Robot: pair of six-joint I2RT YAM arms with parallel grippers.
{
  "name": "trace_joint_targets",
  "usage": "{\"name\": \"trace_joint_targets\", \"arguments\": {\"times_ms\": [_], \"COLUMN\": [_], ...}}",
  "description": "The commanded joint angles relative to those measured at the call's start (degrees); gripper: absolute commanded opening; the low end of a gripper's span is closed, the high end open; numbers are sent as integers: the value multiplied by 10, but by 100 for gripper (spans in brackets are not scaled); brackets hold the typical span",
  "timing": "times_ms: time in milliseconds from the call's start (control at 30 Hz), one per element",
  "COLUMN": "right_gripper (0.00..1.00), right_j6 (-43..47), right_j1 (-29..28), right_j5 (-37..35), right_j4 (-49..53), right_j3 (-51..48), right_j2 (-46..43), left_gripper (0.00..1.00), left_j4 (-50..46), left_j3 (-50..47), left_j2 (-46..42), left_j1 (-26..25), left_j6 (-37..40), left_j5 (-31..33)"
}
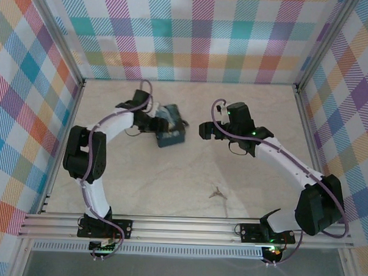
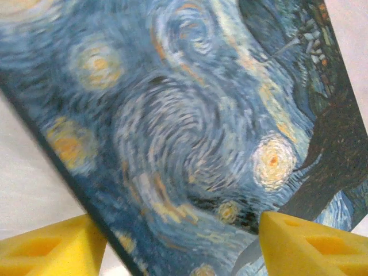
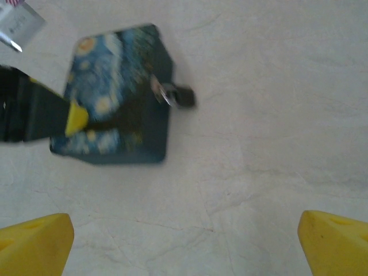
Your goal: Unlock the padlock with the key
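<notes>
One thing is ahead of the spread, empty right end effector [image 3: 184,238]: the padlock [image 3: 183,96].

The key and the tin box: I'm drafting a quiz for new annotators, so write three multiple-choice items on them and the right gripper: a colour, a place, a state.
1. The box is mostly: A red; B green; C blue.
2. The key lies: A on the box; B out of sight; C in a gripper.
3. The right gripper is: A open; B shut on the key; C shut on the box.
Answers: C, blue swirls cover its lid; B, no picture shows it; A, its fingertips stand wide apart, nothing between.
</notes>
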State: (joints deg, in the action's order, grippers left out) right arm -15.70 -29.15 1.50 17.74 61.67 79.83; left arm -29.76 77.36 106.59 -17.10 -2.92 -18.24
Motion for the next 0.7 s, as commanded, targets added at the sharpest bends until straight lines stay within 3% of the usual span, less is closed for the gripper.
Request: {"name": "trace_joint_targets", "arguments": {"times_ms": [0,100,267,433,533,667], "right_gripper": [99,97,94,92,91,91], "right_j6": [-35,-45,-80,-118,-136,-165], "right_j1": [9,9,7,4,-2,-18], "right_j5": [53,108,182,196,208,210], "right_j4": [19,2,-34,-73,-87,-116], "right_j3": [-1,7,0,-27,-28,-29], "right_j2": [16,49,98,112,123,146], "left_gripper": [70,74,75,74,74,73], "left_j4": [-43,-10,9,-10,-67,-53], "left_j3": [-21,-30,-18,-21,-32,-122], "left_j2": [-43,-74,-87,-100,-108,-154], "left_j1": [6,27,35,24,0,-27], "left_j6": [30,-19,-74,-143,-193,-303], "left_j5": [18,29,-5,7,54,50]}}
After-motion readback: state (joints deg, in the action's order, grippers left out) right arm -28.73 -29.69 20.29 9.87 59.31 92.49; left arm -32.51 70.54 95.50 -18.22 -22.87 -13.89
